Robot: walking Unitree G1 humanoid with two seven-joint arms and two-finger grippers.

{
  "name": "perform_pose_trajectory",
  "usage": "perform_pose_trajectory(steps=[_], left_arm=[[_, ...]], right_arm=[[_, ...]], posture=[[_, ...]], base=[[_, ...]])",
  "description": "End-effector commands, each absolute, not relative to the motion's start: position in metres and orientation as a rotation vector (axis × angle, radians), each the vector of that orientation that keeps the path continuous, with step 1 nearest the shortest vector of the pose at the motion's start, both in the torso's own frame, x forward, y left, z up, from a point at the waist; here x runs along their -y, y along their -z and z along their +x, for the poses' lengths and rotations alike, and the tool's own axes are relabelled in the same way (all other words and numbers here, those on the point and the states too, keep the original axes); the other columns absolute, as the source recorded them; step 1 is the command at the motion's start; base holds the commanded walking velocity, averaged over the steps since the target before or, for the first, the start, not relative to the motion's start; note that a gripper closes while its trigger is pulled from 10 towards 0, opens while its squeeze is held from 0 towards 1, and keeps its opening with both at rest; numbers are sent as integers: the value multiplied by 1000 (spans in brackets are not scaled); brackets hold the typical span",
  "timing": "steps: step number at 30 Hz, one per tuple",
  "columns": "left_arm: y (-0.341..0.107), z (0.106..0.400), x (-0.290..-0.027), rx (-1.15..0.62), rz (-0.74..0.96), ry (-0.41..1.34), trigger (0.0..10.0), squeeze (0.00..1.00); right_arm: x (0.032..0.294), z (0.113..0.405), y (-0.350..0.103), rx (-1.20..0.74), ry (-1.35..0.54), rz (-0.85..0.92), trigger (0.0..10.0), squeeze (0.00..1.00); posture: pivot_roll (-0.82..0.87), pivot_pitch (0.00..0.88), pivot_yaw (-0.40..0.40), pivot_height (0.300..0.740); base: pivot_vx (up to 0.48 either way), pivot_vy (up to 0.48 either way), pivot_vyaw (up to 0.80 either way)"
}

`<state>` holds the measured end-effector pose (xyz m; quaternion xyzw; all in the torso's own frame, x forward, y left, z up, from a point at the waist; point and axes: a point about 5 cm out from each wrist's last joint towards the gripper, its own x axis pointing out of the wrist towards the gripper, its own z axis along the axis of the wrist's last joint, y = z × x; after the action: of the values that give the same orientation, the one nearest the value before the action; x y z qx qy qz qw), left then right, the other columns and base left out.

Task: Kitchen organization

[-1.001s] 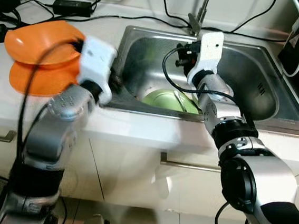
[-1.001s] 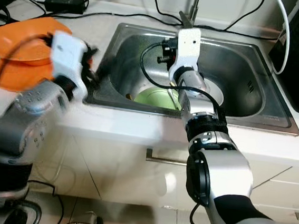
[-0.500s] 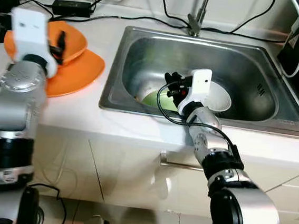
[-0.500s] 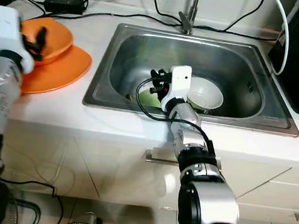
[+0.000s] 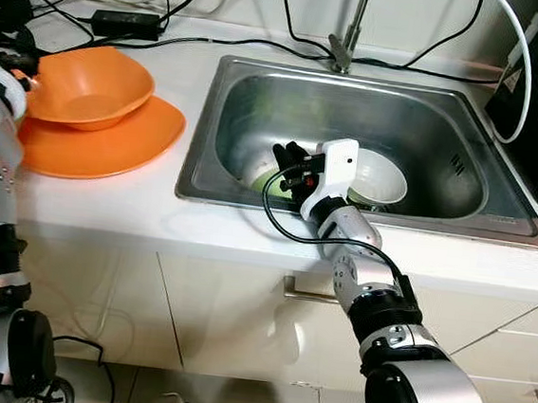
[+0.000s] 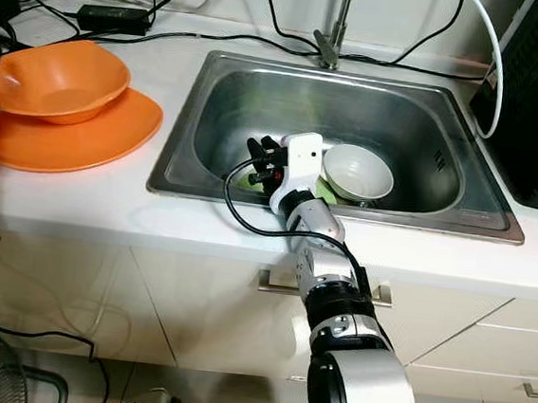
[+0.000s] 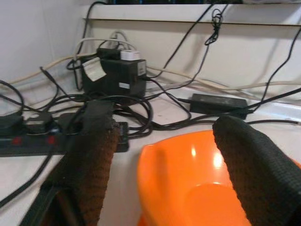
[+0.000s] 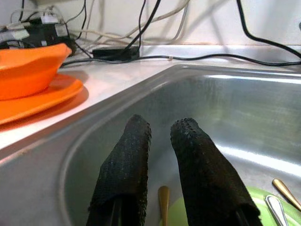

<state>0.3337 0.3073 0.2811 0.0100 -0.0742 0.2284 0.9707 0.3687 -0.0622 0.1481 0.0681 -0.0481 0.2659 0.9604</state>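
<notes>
With the orange bowl now nested on the orange plate at the tabletop's 9 o'clock side, the robot's left claw has moved left, empty, to the bowl's left rim; its wrist view shows the two fingers spread wide apart, the bowl's rim between them but untouched. A second ago that claw was empty near the sink's left rim, with the bowl already on the plate, so one piece of the kitchen tidying looks settled.

The right claw has meanwhile dropped a little to about rim height over the sink's front-left part, at about 7 o'clock within the basin. Its fingers sit close together with only a narrow gap, holding nothing. Below them lie a green plate and cutlery, with a white bowl just beside at 3 o'clock. The dishes in the sink appear to be next.
</notes>
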Motion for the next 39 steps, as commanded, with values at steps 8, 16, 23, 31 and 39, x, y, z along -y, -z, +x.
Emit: perform_pose_trajectory(steps=[8, 16, 23, 31, 39], left_arm=[[-273, 328, -302, 108, 4, -459, 10000, 0], [-260, 324, -300, 50, -18, -416, 10000, 0], [-255, 322, -296, 19, -30, -408, 10000, 0], [-257, 317, -307, -11, -76, -484, 10000, 0], [-250, 318, -307, -44, -108, -483, 10000, 0]], right_arm=[[91, 375, -166, 176, -456, 121, 10000, 0], [114, 376, -184, 249, -422, 104, 10000, 0], [121, 372, -180, 234, -438, 86, 10000, 0], [120, 363, -166, 185, -456, 102, 10000, 0], [119, 360, -160, 160, -459, 112, 10000, 0]], posture=[[88, 75, -31, 718], [72, 73, -32, 718], [69, 68, -30, 718], [70, 59, -25, 718], [68, 51, -25, 718]], base=[[0, 0, 0], [0, 0, 0], [0, 0, 0], [0, 0, 0], [0, 0, 0]])
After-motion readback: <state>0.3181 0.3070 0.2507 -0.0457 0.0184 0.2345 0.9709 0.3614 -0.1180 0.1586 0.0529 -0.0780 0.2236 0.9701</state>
